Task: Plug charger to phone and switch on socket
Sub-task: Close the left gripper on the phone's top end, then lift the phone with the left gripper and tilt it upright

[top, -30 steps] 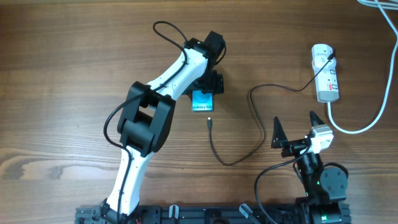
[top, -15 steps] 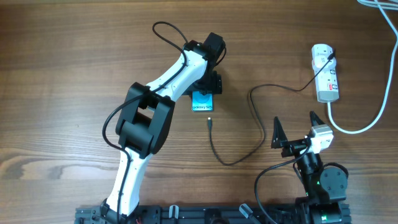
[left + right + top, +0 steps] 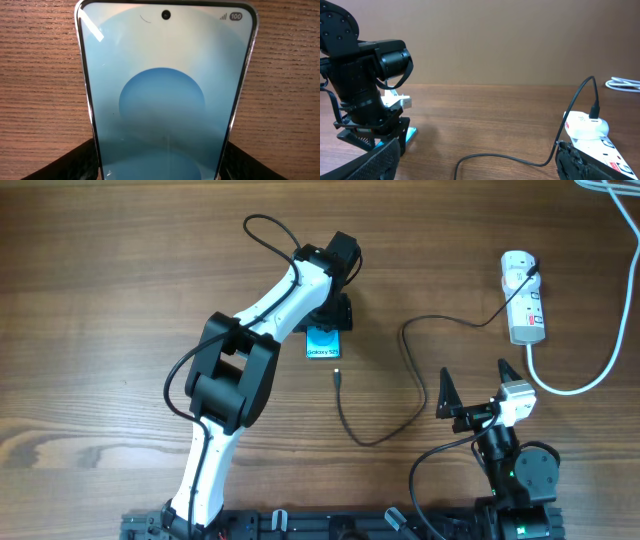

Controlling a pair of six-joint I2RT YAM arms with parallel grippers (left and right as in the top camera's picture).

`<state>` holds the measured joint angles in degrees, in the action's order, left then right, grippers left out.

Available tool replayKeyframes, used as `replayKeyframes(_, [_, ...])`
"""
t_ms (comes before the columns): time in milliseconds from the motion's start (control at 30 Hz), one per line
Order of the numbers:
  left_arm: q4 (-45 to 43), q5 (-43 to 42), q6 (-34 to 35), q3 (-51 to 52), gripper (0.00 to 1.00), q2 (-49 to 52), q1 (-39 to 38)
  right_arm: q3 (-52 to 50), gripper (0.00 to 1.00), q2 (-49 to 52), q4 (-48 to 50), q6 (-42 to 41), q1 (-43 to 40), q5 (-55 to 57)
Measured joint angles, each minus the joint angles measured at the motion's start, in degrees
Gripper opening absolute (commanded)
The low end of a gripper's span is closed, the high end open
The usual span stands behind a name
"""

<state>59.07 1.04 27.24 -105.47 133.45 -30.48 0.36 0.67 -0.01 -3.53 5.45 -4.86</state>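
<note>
The phone is what the next move turns on, and the charger cable's slack loop lies on the wooden surface [image 3: 100, 280] just left of the right end effector [image 3: 476, 383]. That end effector hovers closest to the robot's base with its two fingers spread wide and nothing between them.

Farther out, the cable's small connector [image 3: 337, 375] rests a little short of the phone [image 3: 322, 346], not touching it. Its tip points roughly at the phone's near end, where the line of dark text sits. The phone lies flat with its long axis running near to far, so the connector already lies close to in line with it.

The left end effector [image 3: 328, 320] sits over the phone's far part. In the left wrist view its dark fingers [image 3: 70, 162] flank the phone's two long edges, but I cannot tell whether they squeeze it.

Farthest right, the socket [image 3: 525, 300] carries the black plug [image 3: 532, 272] beside its white cord [image 3: 590, 385].

By my judgement the free right arm is nearer the connector's cable and the socket, and it would pick the connector up to push it straight away from the base.
</note>
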Motion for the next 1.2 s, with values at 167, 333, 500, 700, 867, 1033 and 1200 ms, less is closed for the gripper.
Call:
replayKeyframes(167, [0.3,0.0,0.0,0.0,0.72,-0.1,0.0,0.0,1.00,0.0,0.0,0.0,0.0,0.0])
replayKeyframes(333, [1.1,-1.5,0.0,0.9,0.72,-1.0,0.0,0.0,1.00,0.0,0.0,0.0,0.0,0.0])
replayKeyframes(500, [2.7,-5.3,0.0,2.4,0.72,-3.8,0.0,0.0,1.00,0.0,0.0,0.0,0.0,0.0])
replayKeyframes(700, [5.3,-11.5,0.0,2.4,0.70,-12.4,0.0,0.0,1.00,0.0,0.0,0.0,0.0,0.0])
replayKeyframes(867, [6.6,-21.0,0.0,2.4,0.72,-18.4,0.3,0.0,1.00,0.0,0.0,0.0,0.0,0.0])
replayKeyframes(1033, [6.6,-40.8,0.0,2.4,0.71,-22.3,3.0,0.0,1.00,0.0,0.0,0.0,0.0,0.0])
replayKeyframes(1200, [6.7,-60.5,0.2,2.4,0.70,-22.8,7.5,0.0,0.99,0.0,0.0,0.0,0.0,0.0])
